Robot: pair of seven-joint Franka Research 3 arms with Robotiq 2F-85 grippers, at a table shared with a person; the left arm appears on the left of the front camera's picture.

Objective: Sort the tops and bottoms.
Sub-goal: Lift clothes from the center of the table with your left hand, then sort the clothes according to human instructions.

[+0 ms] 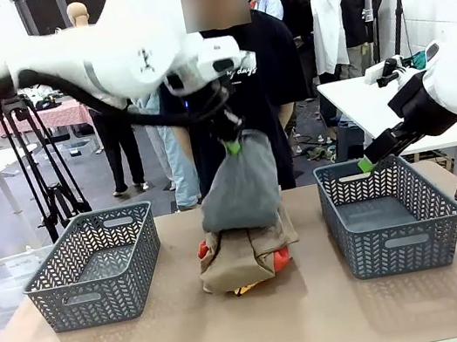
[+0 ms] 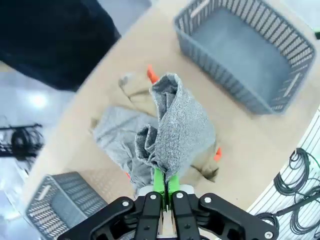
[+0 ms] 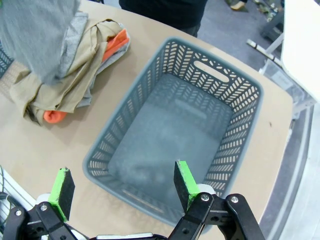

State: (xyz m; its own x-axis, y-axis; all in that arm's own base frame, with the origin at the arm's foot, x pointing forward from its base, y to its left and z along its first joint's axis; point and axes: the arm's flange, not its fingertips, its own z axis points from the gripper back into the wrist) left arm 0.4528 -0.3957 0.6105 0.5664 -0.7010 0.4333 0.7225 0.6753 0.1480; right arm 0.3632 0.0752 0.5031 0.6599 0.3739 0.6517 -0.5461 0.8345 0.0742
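The left gripper (image 1: 231, 146) is clamped tight on a bunched edge of the dark grey garment (image 1: 240, 187), which hangs straight down from its green pads. Directly beneath the hanging cloth is the pile of other clothes on the table (image 1: 326, 322).

The front view shows the khaki-tan garment (image 1: 236, 263) on top of that pile, with the orange-red garment (image 1: 281, 257) poking out at its sides. The left wrist view adds what the front hides: a paler cloth, probably the light grey garment (image 2: 112, 132), spread beneath the gripper's fingers, though it is blurred there.

The right gripper (image 3: 122, 182) hovers with its jaws wide apart and nothing between them. The right basket (image 3: 150, 85) sits just below it, and the right wrist view shows no clothes in it. The left basket (image 1: 99, 291) stands well off to the left gripper's left side.

Counted: two baskets, two grippers, four garments, one lifted and three in the pile.
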